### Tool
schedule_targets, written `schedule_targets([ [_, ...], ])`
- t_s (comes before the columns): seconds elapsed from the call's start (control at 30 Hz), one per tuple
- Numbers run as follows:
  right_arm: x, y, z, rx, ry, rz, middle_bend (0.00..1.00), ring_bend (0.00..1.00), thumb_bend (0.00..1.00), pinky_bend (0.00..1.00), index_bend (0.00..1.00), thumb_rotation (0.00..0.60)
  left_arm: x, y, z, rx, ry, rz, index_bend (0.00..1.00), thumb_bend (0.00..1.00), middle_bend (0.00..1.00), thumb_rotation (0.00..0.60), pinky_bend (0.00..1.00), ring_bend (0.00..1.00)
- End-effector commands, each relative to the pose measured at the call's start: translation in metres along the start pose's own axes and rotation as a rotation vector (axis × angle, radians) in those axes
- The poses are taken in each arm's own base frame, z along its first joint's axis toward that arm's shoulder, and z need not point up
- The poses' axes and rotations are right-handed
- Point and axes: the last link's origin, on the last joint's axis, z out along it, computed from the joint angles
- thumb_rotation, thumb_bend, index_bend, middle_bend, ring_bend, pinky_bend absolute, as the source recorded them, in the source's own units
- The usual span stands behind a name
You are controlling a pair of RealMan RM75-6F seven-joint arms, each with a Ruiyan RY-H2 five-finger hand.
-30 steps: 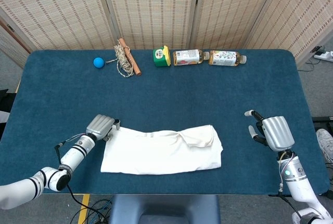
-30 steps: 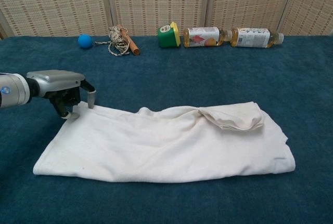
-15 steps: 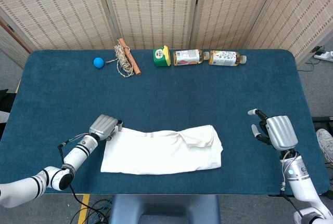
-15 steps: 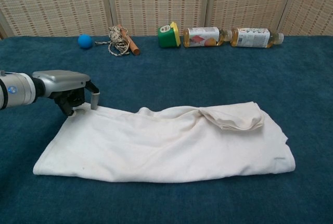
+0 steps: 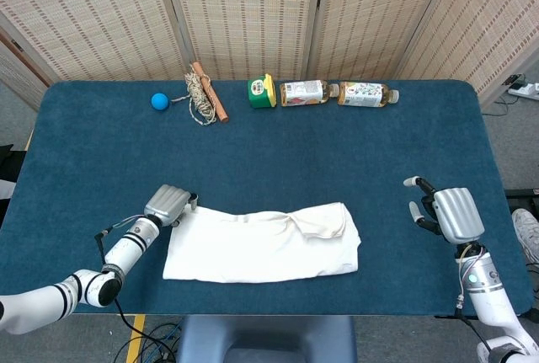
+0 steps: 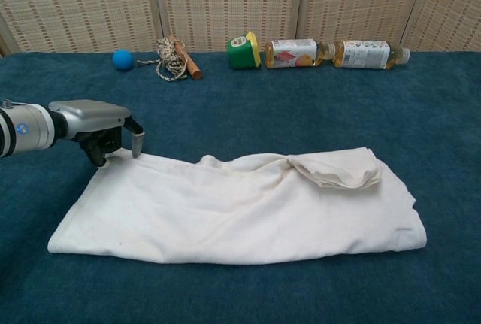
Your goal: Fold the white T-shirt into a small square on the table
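Head view: a blue table (image 5: 253, 152) before wicker screens (image 5: 244, 9). The right hand (image 5: 446, 211), fingers spread and empty, has bare table around it.

Chest view: the left hand (image 6: 98, 132) has the white T-shirt (image 6: 240, 207) corner beneath its fingers.

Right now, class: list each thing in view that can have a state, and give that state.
white T-shirt: folded into a long strip, flat on the table.
left hand: fingers curled at the shirt's far left corner; grip unclear.
right hand: open, holds nothing.
two bottles: lying on their sides.
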Motion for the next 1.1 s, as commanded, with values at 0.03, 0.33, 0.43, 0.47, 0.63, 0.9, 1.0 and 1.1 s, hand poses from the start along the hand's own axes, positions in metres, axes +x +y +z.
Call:
schedule_targets([
  [0.03, 0.0, 0.0, 0.0, 0.0, 0.001, 0.001, 0.97, 1.0, 0.45, 1.0, 0.33, 0.6, -0.001, 0.001, 0.0, 0.0, -0.007, 0.004, 0.47, 0.47, 0.93, 0.6, 1.0, 0.85],
  [0.33, 0.001, 0.003, -0.002, -0.008, 0.0, 0.006, 0.97, 1.0, 0.45, 1.0, 0.33, 0.6, -0.001, 0.007, -0.002, -0.015, 0.003, -0.002, 0.56, 0.47, 0.93, 0.6, 1.0, 0.85],
  [0.43, 0.001, 0.004, -0.003, -0.013, -0.002, 0.007, 0.97, 1.0, 0.45, 1.0, 0.33, 0.6, 0.0, 0.008, -0.002, -0.017, 0.02, -0.01, 0.58, 0.47, 0.93, 0.6, 1.0, 0.85],
  [0.47, 0.001, 0.004, -0.003, -0.014, -0.003, 0.007, 0.97, 1.0, 0.45, 1.0, 0.33, 0.6, 0.0, 0.008, -0.001, -0.016, 0.025, -0.012, 0.59, 0.47, 0.93, 0.6, 1.0, 0.85],
  [0.63, 0.001, 0.004, -0.004, -0.016, -0.001, 0.009, 0.97, 1.0, 0.45, 1.0, 0.33, 0.6, 0.002, 0.006, 0.001, -0.004, 0.045, -0.041, 0.61, 0.47, 0.93, 0.6, 1.0, 0.85],
  [0.9, 0.0, 0.004, -0.004, -0.018, -0.005, 0.011, 0.97, 1.0, 0.45, 1.0, 0.33, 0.6, 0.007, -0.001, 0.003, 0.028, 0.058, -0.101, 0.62, 0.47, 0.93, 0.6, 1.0, 0.85],
  [1.0, 0.0, 0.004, -0.004, -0.017, -0.005, 0.01, 0.97, 1.0, 0.45, 1.0, 0.33, 0.6, 0.009, -0.006, 0.005, 0.052, 0.056, -0.117, 0.62, 0.47, 0.93, 0.6, 1.0, 0.85],
  [1.1, 0.0, 0.004, -0.005, -0.017, -0.006, 0.009, 0.97, 1.0, 0.45, 1.0, 0.33, 0.6, 0.01, -0.011, 0.006, 0.074, 0.051, -0.132, 0.62, 0.47, 0.93, 0.6, 1.0, 0.85],
])
